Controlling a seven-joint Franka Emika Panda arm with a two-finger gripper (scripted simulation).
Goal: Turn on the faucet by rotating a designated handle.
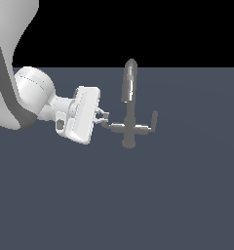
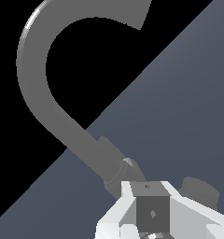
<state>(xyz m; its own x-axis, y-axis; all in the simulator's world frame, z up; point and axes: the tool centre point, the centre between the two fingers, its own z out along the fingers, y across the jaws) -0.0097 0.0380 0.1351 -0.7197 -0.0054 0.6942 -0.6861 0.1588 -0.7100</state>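
faucet (image 1: 129,110): left handle (image 1: 114,126) mostly hidden behind hand (image 1: 104,119), fingers narrow about its tip; grip unclear; spout cropped in wrist view.

a flat slate-blue floor (image 1: 187,195) runs back to a plain black backdrop (image 1: 187,29), evenly lit.

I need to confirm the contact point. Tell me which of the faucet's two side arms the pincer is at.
The handle, the arm branching toward the exterior view's left. The pincer sits at its tip, while the mirror-image arm on the faucet stands alone.
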